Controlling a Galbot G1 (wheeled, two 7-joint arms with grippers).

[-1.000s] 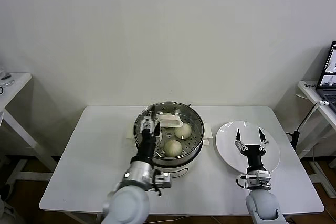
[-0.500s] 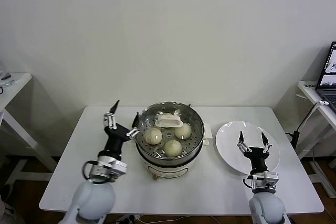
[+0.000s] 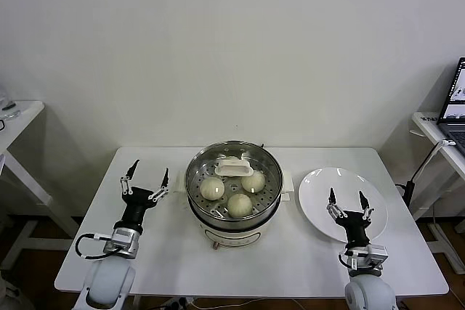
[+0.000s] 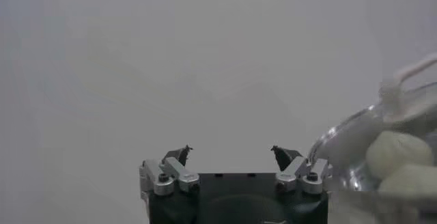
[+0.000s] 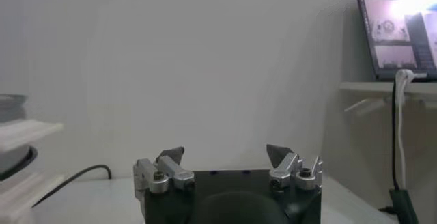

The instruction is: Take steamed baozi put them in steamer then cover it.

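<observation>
The steamer (image 3: 234, 212) stands mid-table on its white base. The clear glass cover lies on it, its cream handle (image 3: 233, 168) at the centre. Three baozi (image 3: 211, 187) show through the glass; a fourth is only partly seen under the handle. My left gripper (image 3: 150, 169) is open and empty, left of the steamer and apart from it. In the left wrist view the gripper (image 4: 232, 154) is open, with the cover (image 4: 341, 143) and baozi (image 4: 396, 154) beside it. My right gripper (image 3: 346, 194) is open and empty over the white plate (image 3: 320, 179); it also shows open in the right wrist view (image 5: 225, 154).
The white table (image 3: 145, 252) has bare surface on both sides of the steamer. A laptop (image 3: 458, 99) sits on a side table at the far right, with a cable (image 3: 418, 168) hanging near it. Another small table (image 3: 14, 117) stands at the far left.
My left gripper has left the steamer's rim and swung out to the left, open and empty. My right gripper has drawn back slightly over the plate.
</observation>
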